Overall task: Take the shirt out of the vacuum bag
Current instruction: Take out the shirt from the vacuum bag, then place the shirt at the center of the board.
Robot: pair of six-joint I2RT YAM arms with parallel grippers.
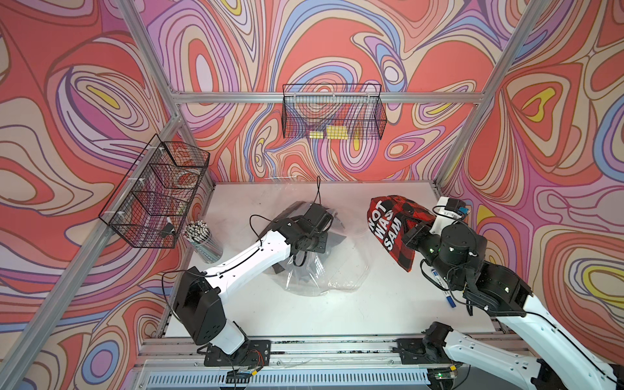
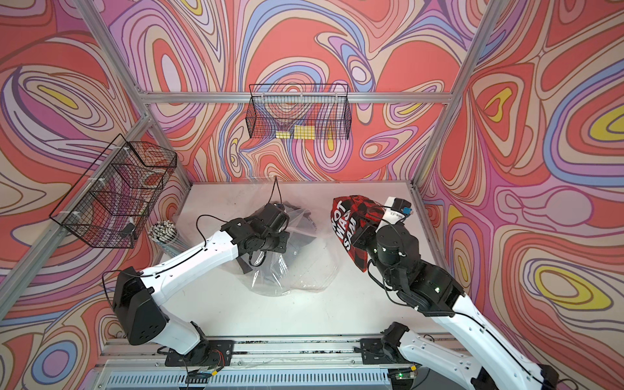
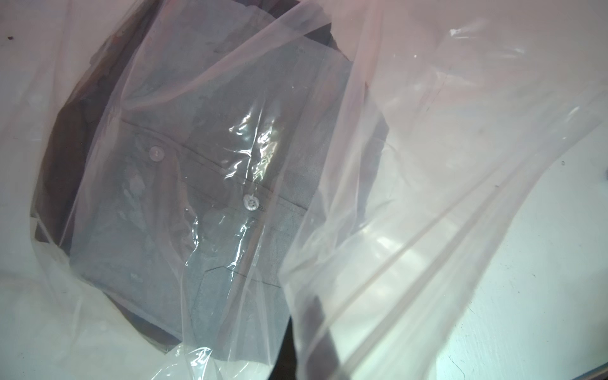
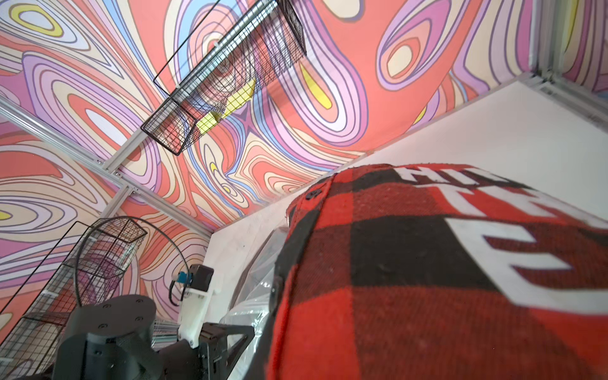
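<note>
The vacuum bag [image 1: 324,273] [image 2: 297,273] lies crumpled in the middle of the white table in both top views. A grey buttoned shirt [image 3: 210,197] is inside it, seen through the plastic in the left wrist view. My left gripper [image 3: 301,353] is shut on a fold of the bag's plastic, above the bag's far half. A red-and-black plaid shirt [image 1: 388,229] [image 2: 347,229] [image 4: 411,279] with white lettering hangs outside the bag at the right, above the table. My right gripper [image 1: 408,234] is shut on it; its fingertips are hidden in the cloth.
A wire basket [image 1: 332,114] hangs on the back wall and another wire basket [image 1: 155,192] on the left wall. A clear cup of sticks [image 1: 202,236] stands at the table's left edge. A blue marker [image 1: 442,287] lies under the right arm.
</note>
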